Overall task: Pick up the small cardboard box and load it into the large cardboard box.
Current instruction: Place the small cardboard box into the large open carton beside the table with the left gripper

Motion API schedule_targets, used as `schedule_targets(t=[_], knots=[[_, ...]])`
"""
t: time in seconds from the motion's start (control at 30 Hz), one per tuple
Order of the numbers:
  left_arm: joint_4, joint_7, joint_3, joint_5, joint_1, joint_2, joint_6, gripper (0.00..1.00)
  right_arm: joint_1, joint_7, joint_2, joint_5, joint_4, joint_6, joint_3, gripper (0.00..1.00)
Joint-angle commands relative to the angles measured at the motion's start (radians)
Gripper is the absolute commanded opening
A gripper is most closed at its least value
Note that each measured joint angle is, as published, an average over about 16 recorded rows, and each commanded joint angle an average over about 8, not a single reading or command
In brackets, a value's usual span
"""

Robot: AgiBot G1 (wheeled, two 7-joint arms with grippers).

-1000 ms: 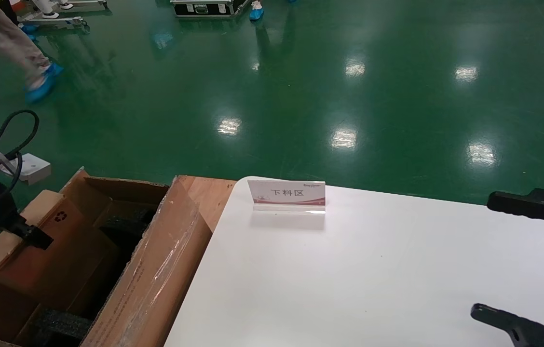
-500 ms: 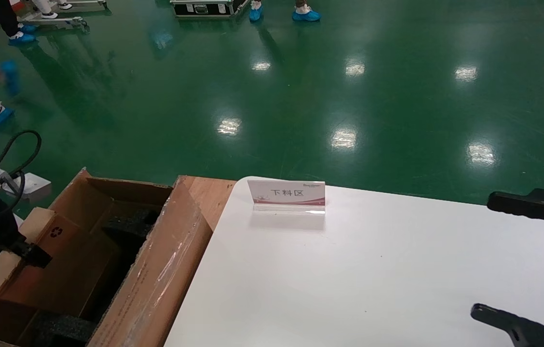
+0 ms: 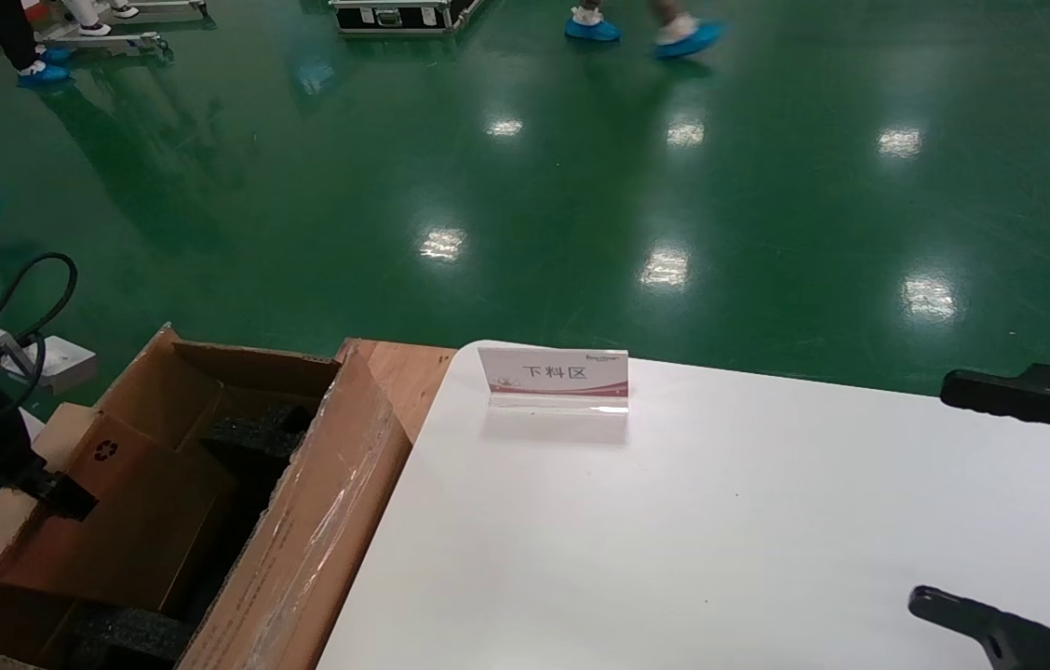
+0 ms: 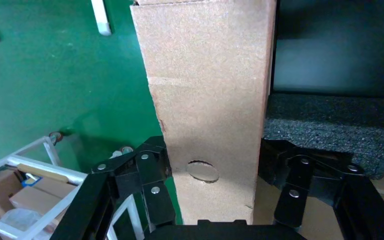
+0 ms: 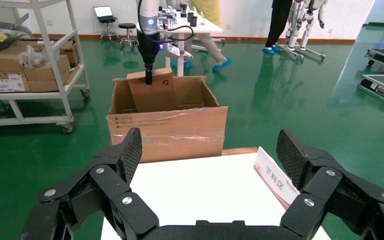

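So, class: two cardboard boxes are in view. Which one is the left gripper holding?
The small cardboard box, thin with a recycling symbol, is clamped in the left gripper. The large cardboard box has glossy tape and stands beside the table.

Small cardboard box (image 3: 111, 507) in left hand (image 3: 69, 498) — inside large cardboard box (image 3: 302, 530).

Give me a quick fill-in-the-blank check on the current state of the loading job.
1. The left gripper is shut on the ____ cardboard box.
2. That box is partly inside the ____ cardboard box.
3. The right gripper hangs ____ over the white table.
4. The blocks inside the carton are black ____.

Missing words: small; large; open; foam
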Motion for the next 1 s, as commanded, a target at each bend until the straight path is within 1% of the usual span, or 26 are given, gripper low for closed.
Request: schedule_targets(t=[0.03, 0.73, 0.87, 1.0], knots=[[-0.001, 0.000, 0.000, 0.001, -0.001, 0.000, 0.001, 1.00, 0.000, 0.000, 0.000, 0.000, 0.000, 0.000, 0.000, 1.00], [-0.005, 0.000, -0.003, 0.004, -0.008, -0.002, -0.004, 1.00, 0.000, 0.000, 0.000, 0.000, 0.000, 0.000, 0.001, 1.00], [-0.034, 0.019, -0.009, 0.012, -0.027, 0.006, -0.011, 1.00, 0.000, 0.000, 0.000, 0.000, 0.000, 0.000, 0.000, 1.00], [-0.106, 0.071, -0.030, 0.021, -0.077, 0.006, -0.033, 1.00, 0.000, 0.000, 0.000, 0.000, -0.001, 0.000, 0.000, 1.00]])
